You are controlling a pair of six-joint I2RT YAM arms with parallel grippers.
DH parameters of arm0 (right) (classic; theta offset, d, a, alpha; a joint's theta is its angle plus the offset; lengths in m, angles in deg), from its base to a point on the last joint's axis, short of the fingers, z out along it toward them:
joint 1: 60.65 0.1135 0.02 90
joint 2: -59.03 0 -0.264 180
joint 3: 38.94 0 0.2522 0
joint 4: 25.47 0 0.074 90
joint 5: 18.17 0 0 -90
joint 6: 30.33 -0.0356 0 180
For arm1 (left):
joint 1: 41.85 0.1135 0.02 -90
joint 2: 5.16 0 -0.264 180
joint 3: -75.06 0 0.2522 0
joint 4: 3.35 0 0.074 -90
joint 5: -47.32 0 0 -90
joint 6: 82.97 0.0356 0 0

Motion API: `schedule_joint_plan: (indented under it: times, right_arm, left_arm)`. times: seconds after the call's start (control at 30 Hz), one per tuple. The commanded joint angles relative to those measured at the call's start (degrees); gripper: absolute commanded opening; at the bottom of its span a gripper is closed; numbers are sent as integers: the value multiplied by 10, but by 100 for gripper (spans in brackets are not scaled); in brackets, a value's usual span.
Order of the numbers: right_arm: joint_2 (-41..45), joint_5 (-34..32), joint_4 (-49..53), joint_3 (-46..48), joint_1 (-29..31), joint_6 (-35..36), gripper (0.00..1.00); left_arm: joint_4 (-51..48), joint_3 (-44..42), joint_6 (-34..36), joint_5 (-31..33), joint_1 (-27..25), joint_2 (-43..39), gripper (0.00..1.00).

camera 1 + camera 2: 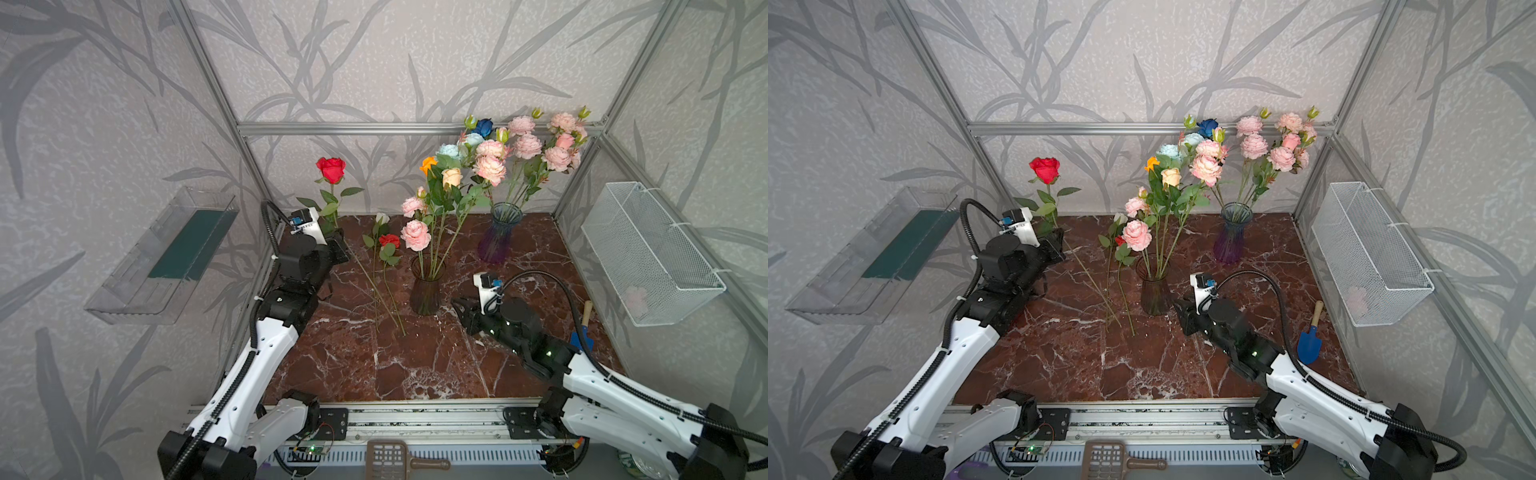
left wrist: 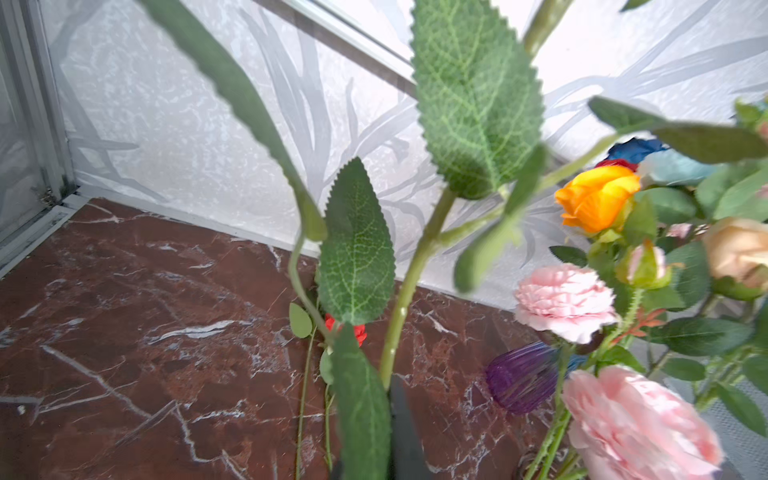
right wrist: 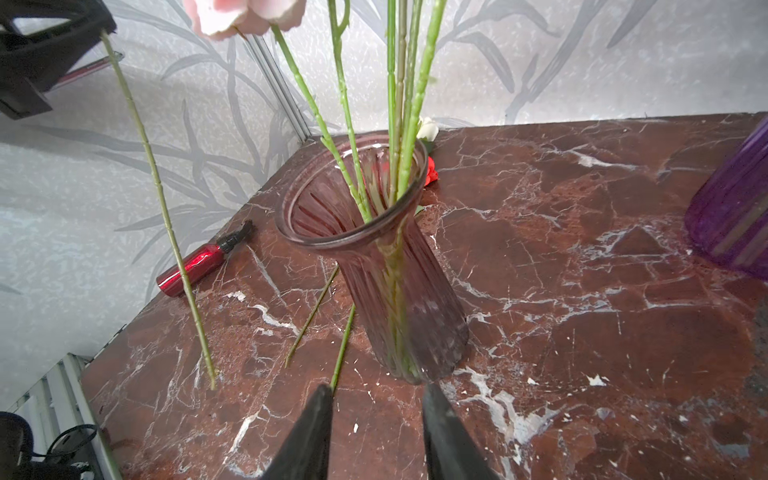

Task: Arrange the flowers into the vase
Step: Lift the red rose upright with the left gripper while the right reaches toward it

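Note:
My left gripper (image 1: 338, 246) (image 2: 388, 419) is shut on the stem (image 2: 401, 316) of a red rose (image 1: 331, 169) (image 1: 1044, 169) that stands upright at the back left. Its long stem (image 3: 166, 216) slants down to the table. The dark glass vase (image 1: 424, 293) (image 1: 1154, 293) (image 3: 386, 270) at mid-table holds several flowers: pink, orange, peach and blue. My right gripper (image 1: 457, 306) (image 3: 377, 401) stands open just short of the vase's base, nothing between its fingers. A small red rose (image 1: 389, 240) and a white bud (image 1: 381, 218) lie on the table left of the vase.
A purple vase (image 1: 498, 239) of pink flowers stands at the back right. A blue trowel (image 1: 1309, 343) lies by the right wall under a wire basket (image 1: 648, 253). A red bottle (image 3: 195, 266) lies near the left wall. A clear tray (image 1: 166, 257) hangs on the left wall.

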Motion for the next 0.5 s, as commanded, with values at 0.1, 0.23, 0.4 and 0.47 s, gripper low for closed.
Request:
schedule_joint_plan:
  times: [0.1, 0.23, 0.4, 0.47]
  right_arm:
    - [6, 28, 126, -59, 8, -31, 40]
    - [9, 22, 172, -102, 10, -15, 42]
    - [-10, 20, 178, -142, 10, 13, 45]
    - [-24, 19, 165, -151, 10, 19, 45]
  left_arm:
    - [81, -21, -37, -69, 0, -35, 2]
    - [94, -20, -39, -108, 1, -38, 1]
    - [118, -23, -55, -149, -3, -26, 0]
    - [117, -19, -53, -161, -5, -21, 0]
